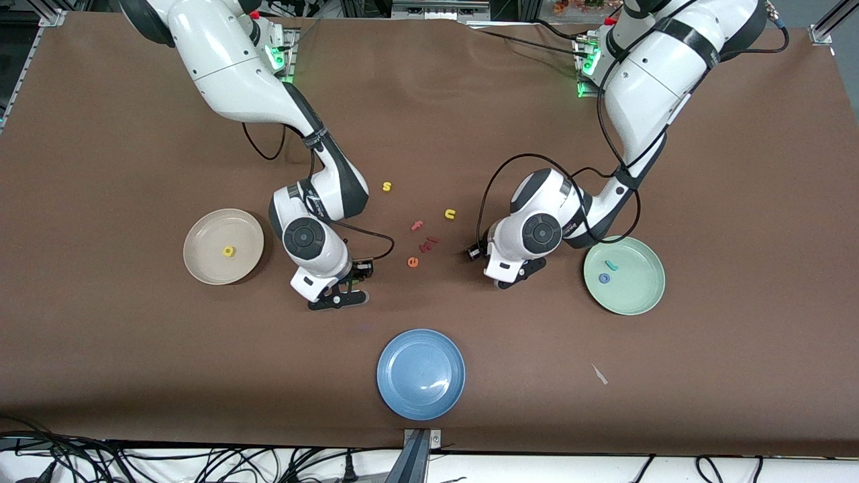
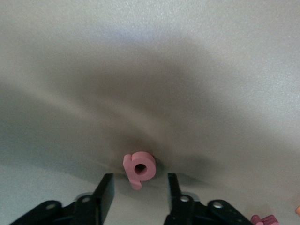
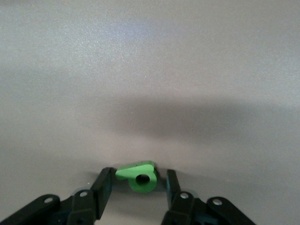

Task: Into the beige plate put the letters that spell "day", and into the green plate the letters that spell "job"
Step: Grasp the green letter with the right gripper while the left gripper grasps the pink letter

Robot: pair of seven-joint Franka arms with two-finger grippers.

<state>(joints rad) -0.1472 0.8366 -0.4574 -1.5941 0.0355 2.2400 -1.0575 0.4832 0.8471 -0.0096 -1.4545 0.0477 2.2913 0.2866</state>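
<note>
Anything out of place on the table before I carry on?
One thing: a small pale scrap lies on the table, nearer the front camera than the green plate; it is no letter. Nothing else stands out.

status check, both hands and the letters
Left hand low on the table, fingers apart around the pink "b". Right hand likewise around the green "d". Yellow "a" in the beige plate. Nothing blocking.
</note>
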